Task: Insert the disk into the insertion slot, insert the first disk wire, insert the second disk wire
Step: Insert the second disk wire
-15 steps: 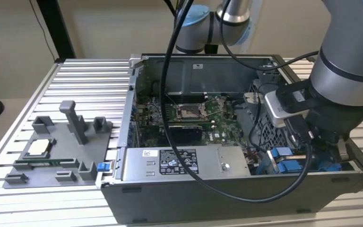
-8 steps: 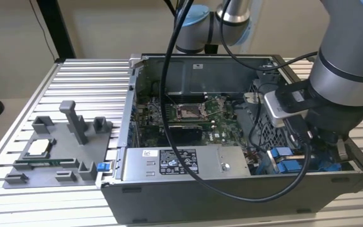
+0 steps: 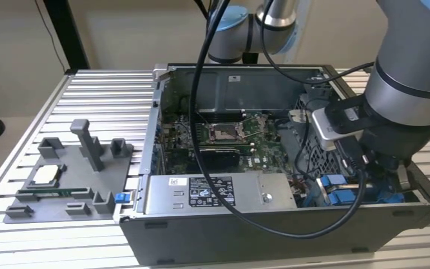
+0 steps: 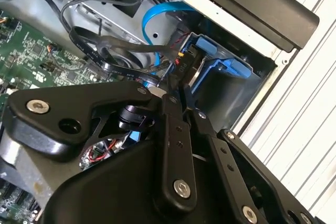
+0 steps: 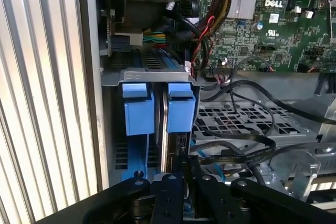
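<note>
The open computer case [image 3: 275, 224] hides little of the arm's end. The disk [image 5: 164, 129] stands edge-on in the insertion slot [image 5: 152, 77]. The gripper [image 4: 181, 85] appears closed on a black connector [image 4: 185, 61], its tips obscured by cables.

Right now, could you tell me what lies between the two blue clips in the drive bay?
In the first wrist view, the disk stands edge-on between the blue clips.
</note>
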Robot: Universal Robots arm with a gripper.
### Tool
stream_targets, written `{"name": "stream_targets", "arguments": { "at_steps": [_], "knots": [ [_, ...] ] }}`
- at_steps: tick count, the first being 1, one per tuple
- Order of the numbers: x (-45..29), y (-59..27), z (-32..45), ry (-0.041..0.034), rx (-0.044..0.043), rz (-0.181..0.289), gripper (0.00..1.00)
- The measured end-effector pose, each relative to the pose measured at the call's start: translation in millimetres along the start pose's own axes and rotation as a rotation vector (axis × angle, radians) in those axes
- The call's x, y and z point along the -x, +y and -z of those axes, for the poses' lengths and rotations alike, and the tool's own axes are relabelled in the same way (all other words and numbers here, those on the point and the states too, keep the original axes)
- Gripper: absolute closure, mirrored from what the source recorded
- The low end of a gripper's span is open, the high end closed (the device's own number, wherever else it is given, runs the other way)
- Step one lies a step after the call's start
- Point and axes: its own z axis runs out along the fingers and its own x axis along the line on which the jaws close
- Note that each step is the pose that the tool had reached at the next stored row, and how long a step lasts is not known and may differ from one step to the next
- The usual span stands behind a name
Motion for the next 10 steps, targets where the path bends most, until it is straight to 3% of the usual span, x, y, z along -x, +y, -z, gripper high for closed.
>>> {"name": "stream_targets", "arguments": {
  "at_steps": [10],
  "knots": [
    [-0.5, 1.6, -4.9, 0.0034, -0.0009, -0.004, 1.0]
  ]
}}
